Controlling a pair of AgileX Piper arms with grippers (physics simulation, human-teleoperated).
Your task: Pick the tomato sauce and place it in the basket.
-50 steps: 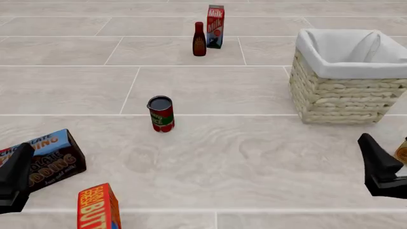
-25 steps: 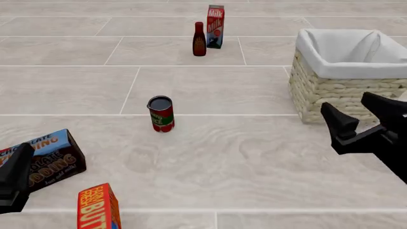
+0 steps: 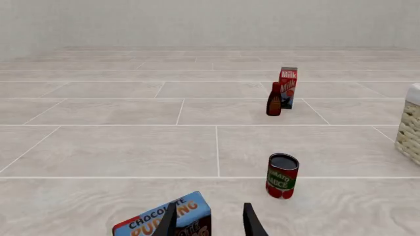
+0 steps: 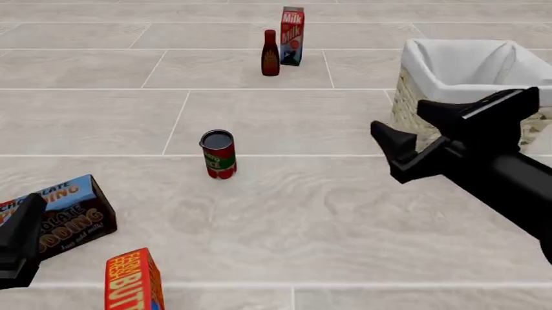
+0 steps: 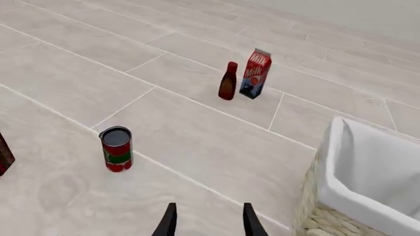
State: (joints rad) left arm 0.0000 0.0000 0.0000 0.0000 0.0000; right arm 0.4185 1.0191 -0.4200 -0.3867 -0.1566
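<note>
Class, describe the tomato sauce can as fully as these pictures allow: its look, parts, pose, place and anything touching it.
The tomato sauce is a small cylindrical can with a dark grey top and a red label crossed by a green band; the left wrist view shows white "TOMATO SAUCE" lettering. It looks like smooth metal. It stands upright and alone on the pale tiled table, near a seam, and only the table touches it. The right gripper is open in the air well to its right.

A simulated grocery test scene: a pale tiled counter (image 4: 285, 219) under a blank wall holds a milk carton (image 4: 293, 27), chocolate pudding box (image 4: 64, 216), butter box (image 4: 134, 281) and wicker basket (image 4: 448, 139).
</note>
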